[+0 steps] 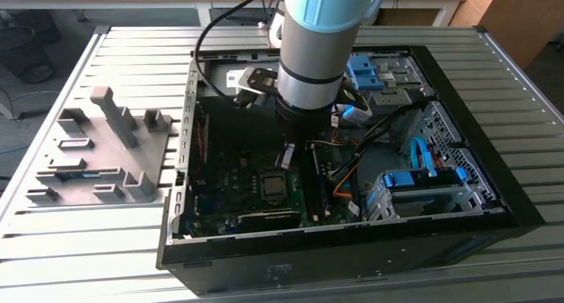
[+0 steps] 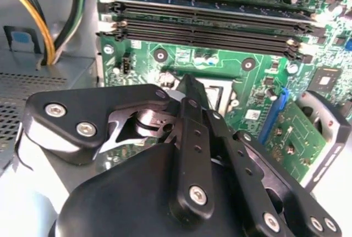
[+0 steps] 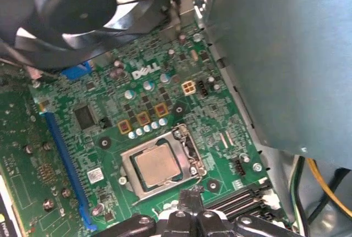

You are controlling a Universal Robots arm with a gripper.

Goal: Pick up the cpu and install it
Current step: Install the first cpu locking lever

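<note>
The cpu (image 3: 159,163), a small square chip with a dull silver top, lies flat in its socket on the green motherboard (image 3: 159,91), inside the metal socket frame. In the exterior view the socket (image 1: 271,184) shows in the middle of the board within the open computer case (image 1: 352,250). My gripper (image 1: 286,159) hangs inside the case just above the board. Its black fingers (image 2: 190,102) are pressed together into one narrow tip with nothing between them. That tip (image 3: 190,196) is beside the socket's edge, apart from the cpu. In the second wrist view the fingers hide most of the socket.
Black memory slots (image 2: 209,28) run along one side of the socket. A case fan (image 3: 82,6), a blue-edged card slot (image 3: 63,154), cable bundles (image 1: 348,177) and a blue drive cage (image 1: 423,181) crowd the case. A grey parts fixture (image 1: 105,151) stands on the exterior view's left.
</note>
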